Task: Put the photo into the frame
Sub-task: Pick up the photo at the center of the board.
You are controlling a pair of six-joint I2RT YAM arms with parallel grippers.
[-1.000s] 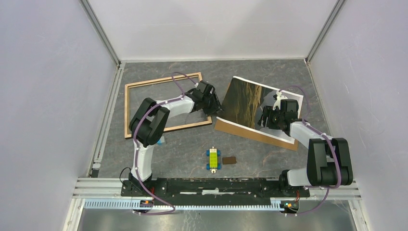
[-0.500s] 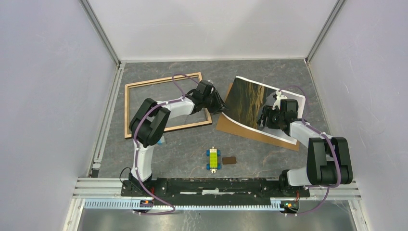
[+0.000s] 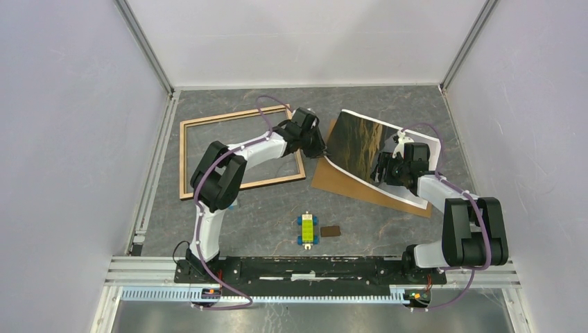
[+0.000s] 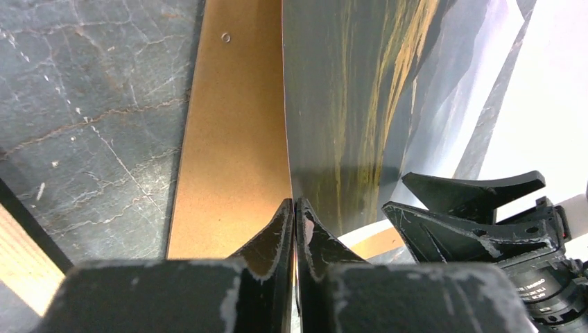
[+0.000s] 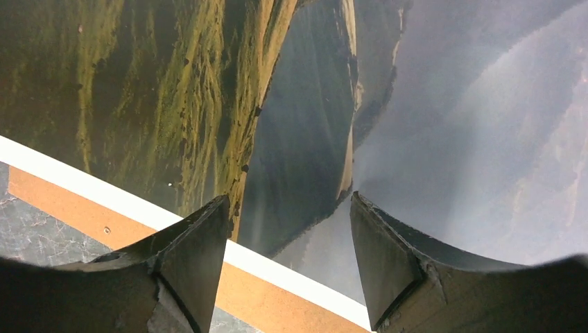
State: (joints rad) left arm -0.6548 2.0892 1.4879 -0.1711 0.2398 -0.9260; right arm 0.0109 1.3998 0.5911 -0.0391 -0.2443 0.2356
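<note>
The photo (image 3: pixel 360 144), a glossy dark brown-gold landscape with a white border, lies tilted over the brown backing board (image 3: pixel 347 184) right of centre. My left gripper (image 3: pixel 320 151) is shut on the photo's left edge (image 4: pixel 326 125) and holds that edge raised off the board (image 4: pixel 236 139). My right gripper (image 3: pixel 383 170) is open, its fingers (image 5: pixel 187 257) just above the photo (image 5: pixel 208 104) near its lower white border. The light tan wooden frame (image 3: pixel 187 149) lies flat at the left, partly under my left arm.
A yellow-green block with blue ends (image 3: pixel 306 229) and a small brown tile (image 3: pixel 331 231) lie in front of the board. A metal rail (image 3: pixel 156 166) runs along the table's left edge. White walls enclose the space.
My left gripper has moved back and right with the photo's left edge, so the photo now stands less spread and the board shows more. The right gripper has barely moved.
</note>
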